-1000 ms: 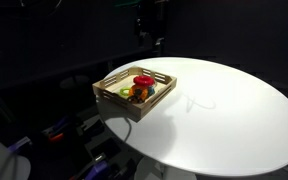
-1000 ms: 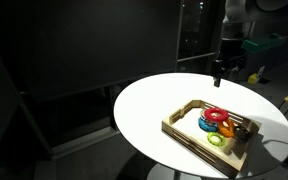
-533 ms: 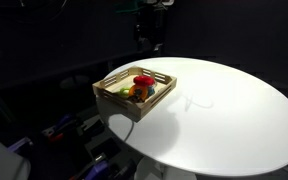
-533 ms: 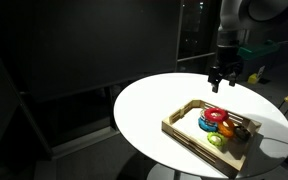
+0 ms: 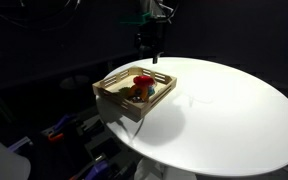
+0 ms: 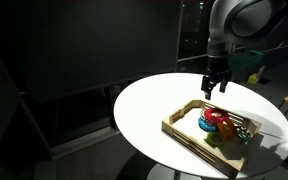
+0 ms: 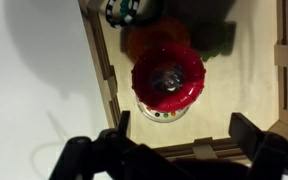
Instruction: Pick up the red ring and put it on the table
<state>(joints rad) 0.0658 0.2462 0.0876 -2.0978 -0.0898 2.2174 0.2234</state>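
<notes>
Nearest to us in the wrist view, the hand (image 7: 181, 137) is spread wide and holds nothing, with its dark fingers (image 7: 114, 140) at about 7 and 5 o'clock in the picture. Just beyond it, in the middle of that view, lies the red ring (image 7: 144, 80). It sits inside the wooden tray (image 7: 99, 60), and its hole faces up at us. An orange ring (image 7: 144, 40) shows from under its 12 o'clock edge, and something dark green (image 7: 219, 40) lies toward 1 o'clock. The white bench (image 7: 24, 60) fills the 9 o'clock side outside the tray wall. In both exterior views the hand (image 5: 151, 57) (image 6: 213, 93) hangs clear above the tray (image 5: 114, 95) (image 6: 179, 128), apart from the red ring (image 5: 142, 79) (image 6: 214, 117), and bare bench (image 5: 224, 110) (image 6: 149, 105) spreads out well beyond. We judge that we are in the approach. The hand is lined up over the ring, but nothing is grasped yet. Next we would lower it straight down so that one finger passes on each side of the ring and neither catches the tray wall at 6 o'clock or the rings beneath. Then we would close on the ring, lift it above the wall, and carry it out to the open bench.
</notes>
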